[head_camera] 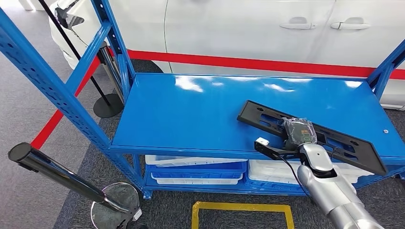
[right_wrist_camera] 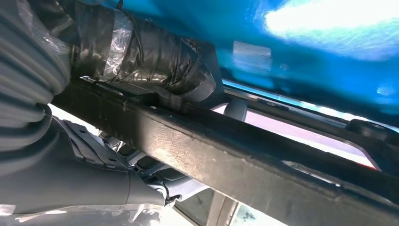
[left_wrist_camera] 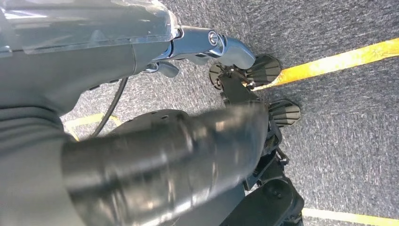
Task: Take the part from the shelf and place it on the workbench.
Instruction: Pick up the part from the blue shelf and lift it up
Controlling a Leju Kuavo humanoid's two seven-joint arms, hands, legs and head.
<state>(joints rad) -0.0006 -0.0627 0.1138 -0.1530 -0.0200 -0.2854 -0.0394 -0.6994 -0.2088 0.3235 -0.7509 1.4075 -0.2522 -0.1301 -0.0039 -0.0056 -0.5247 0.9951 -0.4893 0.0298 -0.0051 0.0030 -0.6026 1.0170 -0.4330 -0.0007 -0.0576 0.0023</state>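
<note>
your right hand (head_camera: 298,130) is wrapped around the long black part (head_camera: 310,135), thumb on one side of its rail and the taped fingers (right_wrist_camera: 141,56) on the other, so you're gripping it. the part lies slanted across the near right area of the blue shelf top (head_camera: 200,109), its near right end jutting past the front edge. your left hand (left_wrist_camera: 155,160) hangs low over grey carpet (left_wrist_camera: 339,141) with yellow floor tape (left_wrist_camera: 339,59); its fingers are open and hold nothing. below the shelf top, white trays (head_camera: 196,171) sit on a lower level. a white car (head_camera: 248,28) stands behind, and a red barrier belt (head_camera: 248,62) runs along the far side.
</note>
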